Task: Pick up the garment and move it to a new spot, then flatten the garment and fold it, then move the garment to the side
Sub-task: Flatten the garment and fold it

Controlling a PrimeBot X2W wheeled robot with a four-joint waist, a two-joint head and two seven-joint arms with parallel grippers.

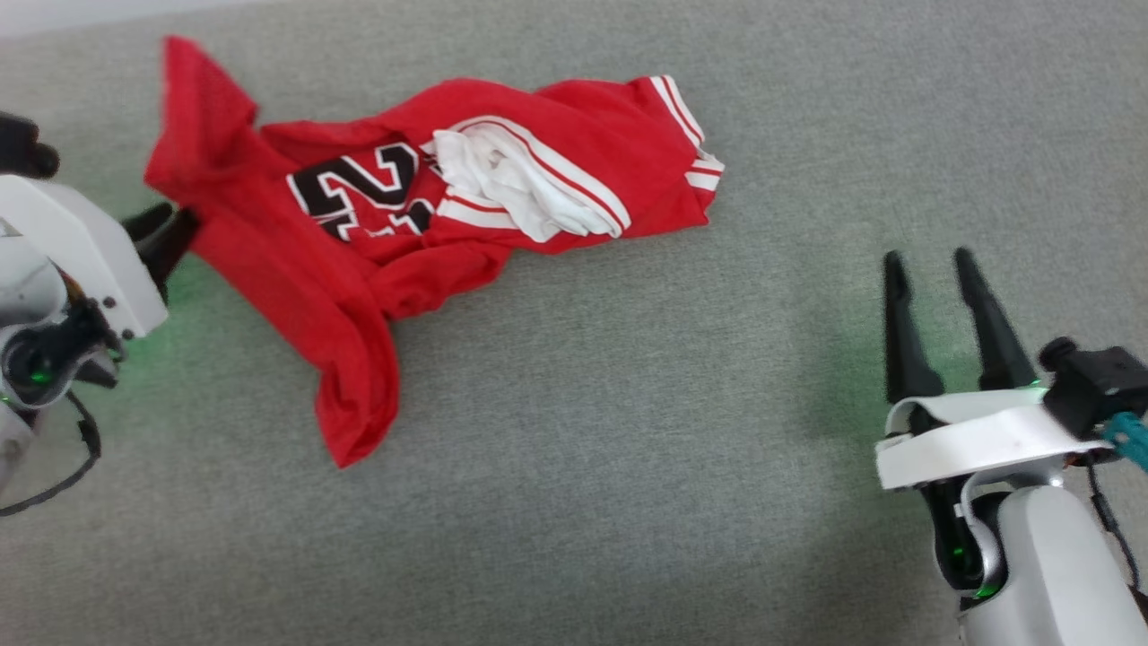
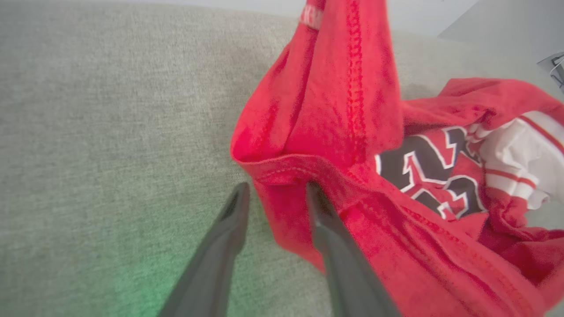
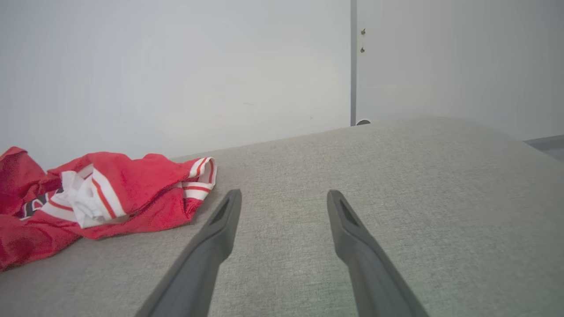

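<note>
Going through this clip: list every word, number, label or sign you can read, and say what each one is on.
"2": black number outlined in white, on the red jersey; crumpled cloth hides anything printed after it.
Small white print on the jersey's raised edge, seen in the left wrist view: too blurred to read.
No other text can be made out.

Soft matt stitched cloth for garment (image 1: 269, 260). Coarse woven fabric over worktop (image 1: 628, 404). Matt dark plastic on right gripper (image 3: 284, 192).
</note>
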